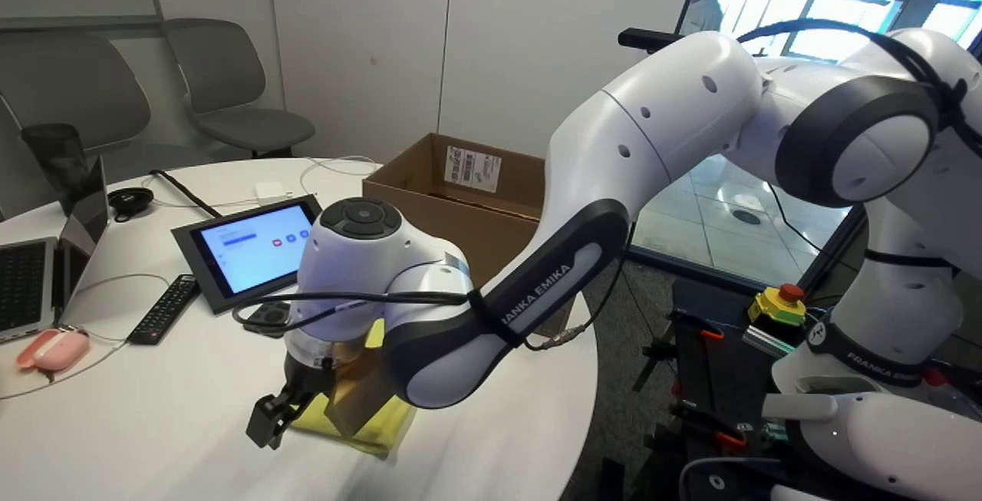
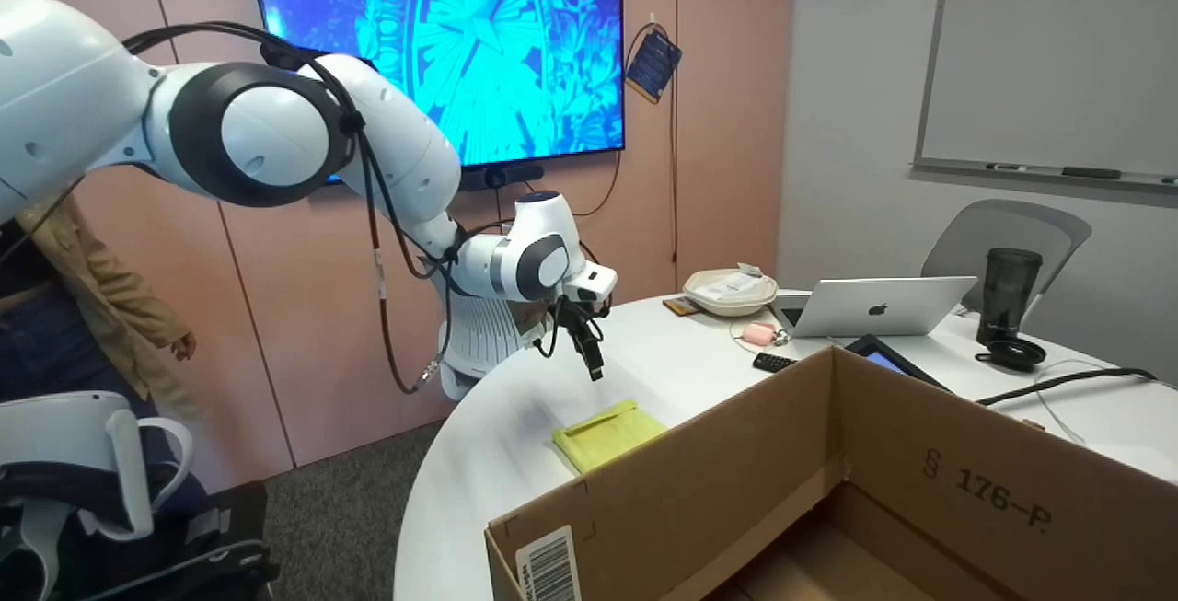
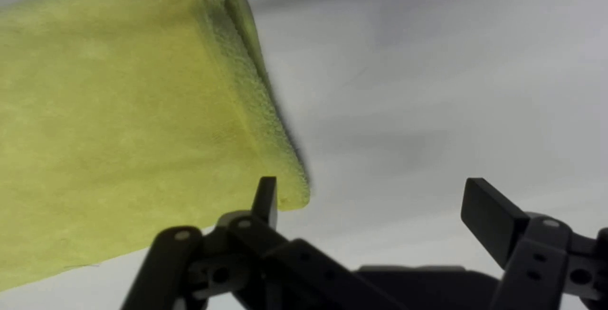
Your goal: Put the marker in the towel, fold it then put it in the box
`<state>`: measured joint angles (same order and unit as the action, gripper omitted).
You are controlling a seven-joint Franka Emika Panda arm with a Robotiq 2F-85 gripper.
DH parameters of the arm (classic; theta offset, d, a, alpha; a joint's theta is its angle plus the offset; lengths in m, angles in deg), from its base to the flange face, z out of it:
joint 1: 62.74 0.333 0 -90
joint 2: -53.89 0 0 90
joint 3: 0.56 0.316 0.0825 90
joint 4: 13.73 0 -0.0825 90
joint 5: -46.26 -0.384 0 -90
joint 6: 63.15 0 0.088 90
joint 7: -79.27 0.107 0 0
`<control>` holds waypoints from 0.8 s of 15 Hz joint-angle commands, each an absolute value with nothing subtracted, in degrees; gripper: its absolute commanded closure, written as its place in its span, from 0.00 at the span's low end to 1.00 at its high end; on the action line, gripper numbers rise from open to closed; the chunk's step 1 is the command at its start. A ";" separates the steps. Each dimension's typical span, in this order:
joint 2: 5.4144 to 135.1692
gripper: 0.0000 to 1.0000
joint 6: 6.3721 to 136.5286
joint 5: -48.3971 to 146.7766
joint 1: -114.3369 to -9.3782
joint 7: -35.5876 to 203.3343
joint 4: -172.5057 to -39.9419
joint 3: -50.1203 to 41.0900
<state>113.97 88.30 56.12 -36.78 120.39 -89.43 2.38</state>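
towel is lying folded on the table near the box, prob handling light n floppy, so imo gripper, gaping empty rn, is needing all layers at the thick edge

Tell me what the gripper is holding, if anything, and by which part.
Nothing is held: the gripper stands open, and the folded towel lies on the table.

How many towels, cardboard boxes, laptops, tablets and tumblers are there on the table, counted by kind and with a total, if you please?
Towel: 1, yellow and folded
Cardboard box: 1, open at the top
Laptop: 1, open
Tablet: 1, lit up
Tumbler: 1, dark
Total: 5
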 commanded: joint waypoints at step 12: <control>107.71 0.00 90.10 60.00 -44.69 74.17 -106.67 5.53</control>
